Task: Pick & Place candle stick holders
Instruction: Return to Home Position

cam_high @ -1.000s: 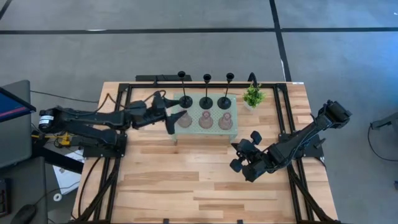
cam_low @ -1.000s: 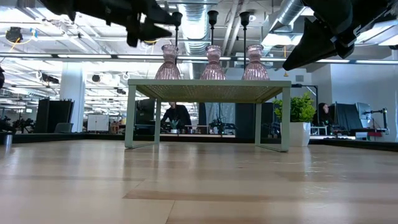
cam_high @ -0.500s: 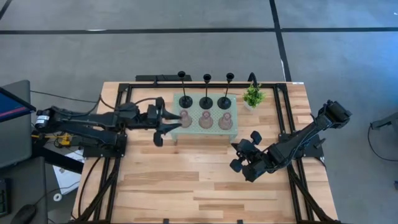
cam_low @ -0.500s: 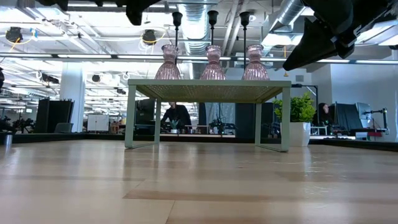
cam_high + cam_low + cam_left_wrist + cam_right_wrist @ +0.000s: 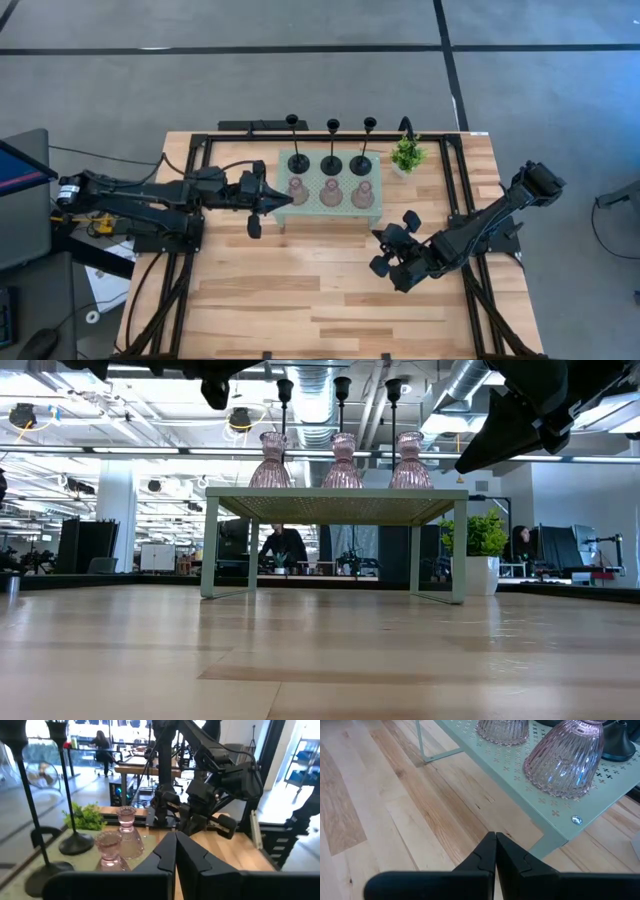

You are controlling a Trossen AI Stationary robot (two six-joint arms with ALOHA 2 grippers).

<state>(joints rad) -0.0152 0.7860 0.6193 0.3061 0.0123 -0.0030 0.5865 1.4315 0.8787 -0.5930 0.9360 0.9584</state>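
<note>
Left gripper (image 5: 278, 201), clenched and empty, hangs just off the tray's (image 5: 313, 178) left edge, with the holders (image 5: 331, 193) upright beyond it. Right gripper (image 5: 385, 250), clenched, waits off the tray's front-right corner.

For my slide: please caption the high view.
Black holders and pink holders on the tray; left claw and right claw shut, empty.

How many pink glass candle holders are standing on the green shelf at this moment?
3, in one row along the near edge of the green shelf: left pink holder, middle pink holder, right pink holder. None seems hidden.
</note>
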